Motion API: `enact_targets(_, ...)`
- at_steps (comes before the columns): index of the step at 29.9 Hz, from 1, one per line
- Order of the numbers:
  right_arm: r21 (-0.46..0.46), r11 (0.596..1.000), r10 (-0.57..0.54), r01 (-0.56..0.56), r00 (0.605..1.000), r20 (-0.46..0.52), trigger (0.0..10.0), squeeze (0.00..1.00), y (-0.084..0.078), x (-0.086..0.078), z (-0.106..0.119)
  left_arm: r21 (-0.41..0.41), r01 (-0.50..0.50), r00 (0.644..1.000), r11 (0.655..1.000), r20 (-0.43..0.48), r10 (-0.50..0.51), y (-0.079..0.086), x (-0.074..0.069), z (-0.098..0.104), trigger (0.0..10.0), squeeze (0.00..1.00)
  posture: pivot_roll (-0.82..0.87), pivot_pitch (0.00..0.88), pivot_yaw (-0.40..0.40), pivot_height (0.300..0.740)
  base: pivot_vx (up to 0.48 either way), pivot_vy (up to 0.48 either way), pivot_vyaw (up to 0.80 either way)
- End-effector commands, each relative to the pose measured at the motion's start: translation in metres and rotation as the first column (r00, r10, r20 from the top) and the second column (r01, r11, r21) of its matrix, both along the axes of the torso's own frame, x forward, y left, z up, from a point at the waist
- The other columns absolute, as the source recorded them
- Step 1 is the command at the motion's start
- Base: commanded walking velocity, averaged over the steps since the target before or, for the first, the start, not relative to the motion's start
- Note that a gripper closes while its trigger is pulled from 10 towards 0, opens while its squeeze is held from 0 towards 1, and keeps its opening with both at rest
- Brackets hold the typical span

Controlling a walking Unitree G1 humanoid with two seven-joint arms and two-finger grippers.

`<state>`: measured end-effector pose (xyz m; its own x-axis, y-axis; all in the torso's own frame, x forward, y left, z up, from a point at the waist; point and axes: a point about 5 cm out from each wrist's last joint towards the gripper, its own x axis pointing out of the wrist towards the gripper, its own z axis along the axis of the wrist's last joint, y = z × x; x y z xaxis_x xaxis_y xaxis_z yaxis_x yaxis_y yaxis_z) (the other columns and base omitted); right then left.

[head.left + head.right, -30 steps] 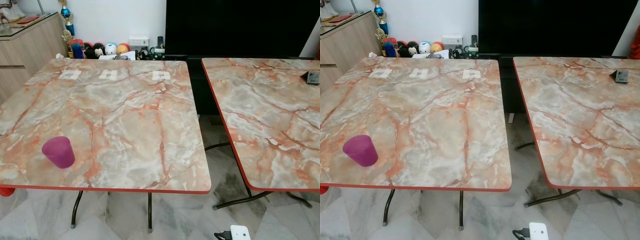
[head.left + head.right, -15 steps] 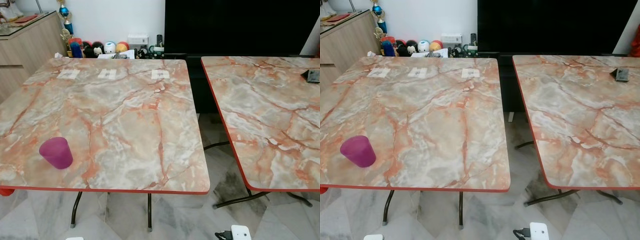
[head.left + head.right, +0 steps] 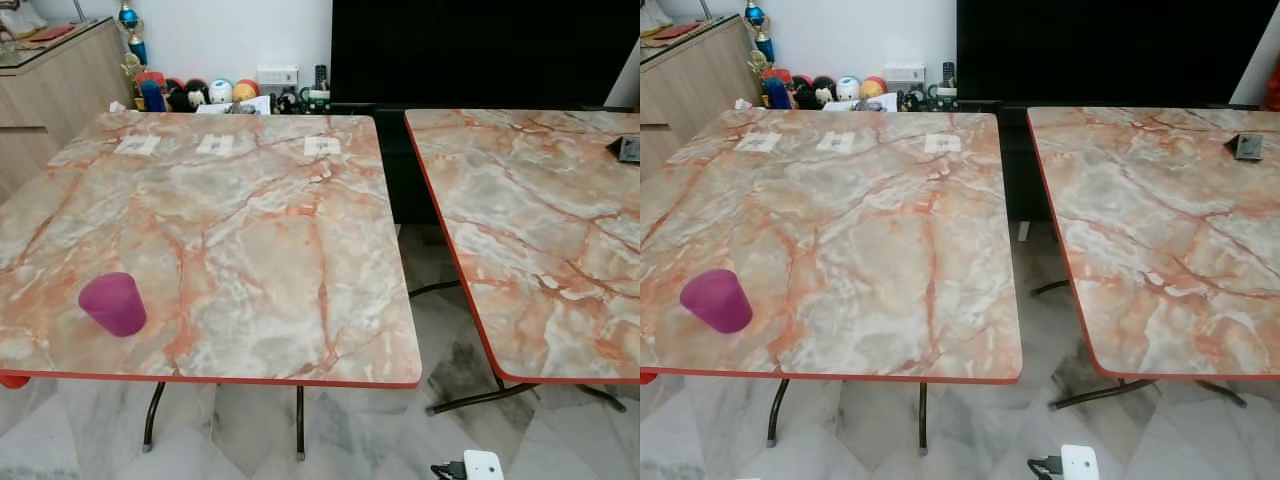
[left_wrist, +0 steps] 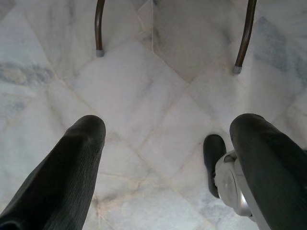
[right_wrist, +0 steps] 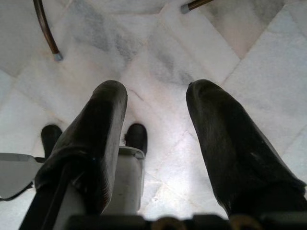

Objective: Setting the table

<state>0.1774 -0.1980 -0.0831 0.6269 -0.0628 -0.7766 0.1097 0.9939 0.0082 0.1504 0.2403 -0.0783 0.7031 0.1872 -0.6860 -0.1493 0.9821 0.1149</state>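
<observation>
A purple plastic cup point(image 3: 114, 303) stands upright near the front left corner of the left marble-patterned table point(image 3: 260, 210), which has a red rim. A second table of the same kind point(image 3: 540, 220) stands to its right across a narrow gap. Both arms hang low over the marble floor. In its wrist view my left gripper point(image 4: 170, 127) is open with nothing between its fingers, above two table legs point(image 4: 99, 28). My right gripper point(image 5: 157, 91) is also open and holds nothing, with my own feet below it.
Three paper labels point(image 3: 215, 145) lie along the left table's far edge. A small dark object point(image 3: 628, 149) sits at the right table's far right. Behind are a black screen point(image 3: 480, 50), a wooden cabinet point(image 3: 50, 75) and toys point(image 3: 200, 95) by the wall.
The head view has shifted slightly. The cup and the tables have stayed where they were.
</observation>
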Motion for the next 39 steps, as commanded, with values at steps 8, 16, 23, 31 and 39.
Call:
enact_targets(8,0.011,1.0,-0.003,0.004,1.0,-0.02,10.0,0.0,0.001,-0.004,-0.002,-0.009,-0.032,0.997,0.999,-0.063,0.032,0.001,-0.015,-0.007,10.0,0.0,0.02,0.077,-0.002,0.74,0.0,0.265,0.0)
enact_targets(16,0.011,1.0,-0.002,0.002,1.0,-0.021,10.0,0.0,0.001,-0.004,-0.002,-0.013,-0.037,0.996,0.999,-0.081,0.036,0.001,-0.021,-0.01,10.0,0.0,0.03,0.076,-0.002,0.74,0.0,0.266,0.0)
enact_targets(23,0.015,1.0,0.005,-0.005,1.0,-0.02,10.0,0.0,0.002,-0.004,-0.002,-0.008,-0.034,0.996,0.999,-0.083,0.033,0.002,-0.021,-0.009,10.0,0.0,0.03,0.079,0.001,0.74,0.0,0.187,0.0)
enact_targets(31,0.018,1.0,0.005,-0.004,1.0,-0.023,10.0,0.0,0.002,-0.004,-0.003,-0.005,-0.031,0.996,1.0,-0.08,0.03,0.004,-0.018,-0.008,10.0,0.0,0.03,0.083,0.003,0.74,0.0,0.0,0.0)
enact_targets(39,0.019,1.0,0.004,-0.004,1.0,-0.022,10.0,0.0,0.003,-0.003,-0.002,-0.003,-0.024,0.998,1.0,-0.063,0.023,0.005,-0.01,-0.005,10.0,0.0,0.03,0.087,0.006,0.74,0.0,0.0,0.0)
